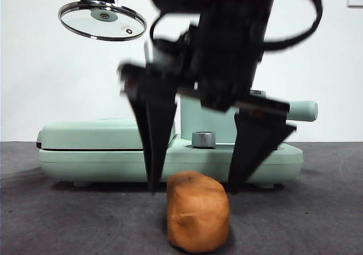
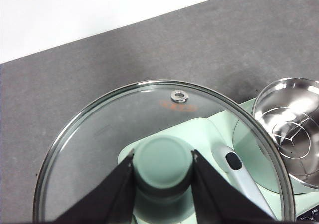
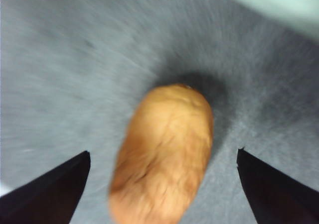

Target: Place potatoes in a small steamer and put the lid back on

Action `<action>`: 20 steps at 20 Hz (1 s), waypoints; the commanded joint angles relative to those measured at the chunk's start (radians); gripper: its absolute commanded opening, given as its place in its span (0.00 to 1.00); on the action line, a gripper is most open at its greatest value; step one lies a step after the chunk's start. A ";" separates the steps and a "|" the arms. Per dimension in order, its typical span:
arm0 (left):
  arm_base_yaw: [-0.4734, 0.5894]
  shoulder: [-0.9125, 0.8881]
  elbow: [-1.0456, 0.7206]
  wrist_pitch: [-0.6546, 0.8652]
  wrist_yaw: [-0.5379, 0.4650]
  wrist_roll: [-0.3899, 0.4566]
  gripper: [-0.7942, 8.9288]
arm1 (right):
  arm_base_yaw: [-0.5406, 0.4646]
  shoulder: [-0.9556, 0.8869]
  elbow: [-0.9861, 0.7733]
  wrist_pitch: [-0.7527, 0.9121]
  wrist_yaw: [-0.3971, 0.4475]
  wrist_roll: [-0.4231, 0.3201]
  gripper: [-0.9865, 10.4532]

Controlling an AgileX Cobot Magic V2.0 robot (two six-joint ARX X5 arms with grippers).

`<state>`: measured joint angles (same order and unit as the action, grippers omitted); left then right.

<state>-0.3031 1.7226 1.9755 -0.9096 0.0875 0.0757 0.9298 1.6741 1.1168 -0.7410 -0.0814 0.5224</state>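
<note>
1. My right gripper hangs low over the dark grey table, its two black jaws spread wide and pointing down, with nothing between them yet.
2. The orange-brown, smooth, oblong potato lies on the table below and between those jaws; in the front view the tips end at about the height of its top, one on each side, not touching it. The right wrist view shows the potato lying bare on the grey surface, a black tip well off to either side, the whole picture blurred.
3. My left gripper pinches the small mint green knob of the round clear glass lid with a steel rim, one jaw pressed on each side of the knob.
4. In the front view that lid hangs high in the air at the upper left, tilted, with black jaw tips reaching down to its knob.
5. Through and past the glass the left wrist view shows the small steamer, a mint green pot with a steel rim, open, its shiny steel inside bare, sitting below the lifted lid.
6. Behind the potato in the front view stands the flat mint green hinged griddle; a straight mint green handle shows beyond my right arm.
</note>
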 commanded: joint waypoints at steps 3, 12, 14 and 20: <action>-0.005 0.000 0.039 0.027 0.005 -0.014 0.09 | 0.013 0.074 0.019 0.025 0.003 0.010 0.46; -0.004 0.000 0.039 0.027 0.005 -0.013 0.09 | -0.011 0.084 0.086 -0.055 -0.008 -0.006 0.23; 0.004 0.000 0.039 0.027 0.005 -0.013 0.09 | -0.043 0.083 0.216 -0.197 -0.008 -0.069 0.23; 0.044 0.001 0.039 0.031 0.005 -0.028 0.09 | -0.256 0.092 0.686 -0.425 0.005 -0.259 0.23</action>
<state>-0.2523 1.7226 1.9755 -0.9085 0.0864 0.0582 0.6678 1.7420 1.7813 -1.1656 -0.0818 0.2985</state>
